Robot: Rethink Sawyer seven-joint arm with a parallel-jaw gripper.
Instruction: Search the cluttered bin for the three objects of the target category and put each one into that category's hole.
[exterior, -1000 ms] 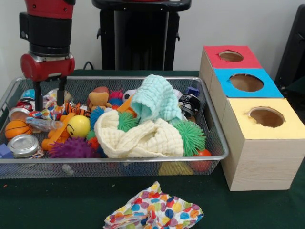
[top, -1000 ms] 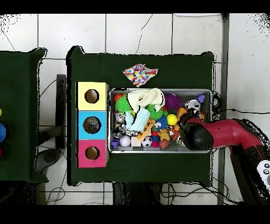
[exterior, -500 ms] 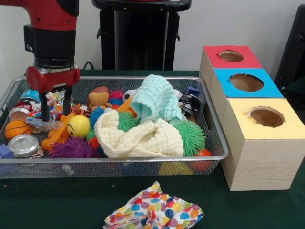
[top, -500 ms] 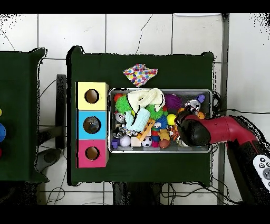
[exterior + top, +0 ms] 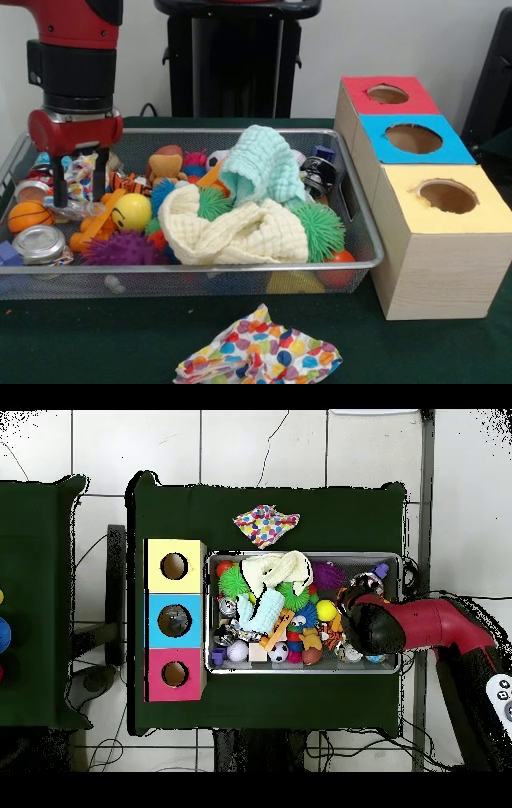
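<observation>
Front view shows the gripper [image 5: 78, 186] with fingers spread, straddling a crinkly printed wrapper [image 5: 81, 174] in the wire basket [image 5: 192, 270] (left end), just left of the yellow smiley ball [image 5: 130, 212]; the three-holed box [image 5: 424, 192] stands beside the basket.

The bin [image 5: 360, 240] is made of fine silvery wire mesh with a smooth metal rim. Soft crinkled cloth is seen in the cream muslin [image 5: 232, 232] and the mint muslin [image 5: 260, 168]. At six o'clock a thin printed cloth [image 5: 256, 352] lies on matt green felt-like table cover [image 5: 80, 344]. The boxes [image 5: 436, 264] show pale raw wood grain with matt painted tops. A glossy metal lid [image 5: 36, 242] is seen at nine o'clock.
</observation>
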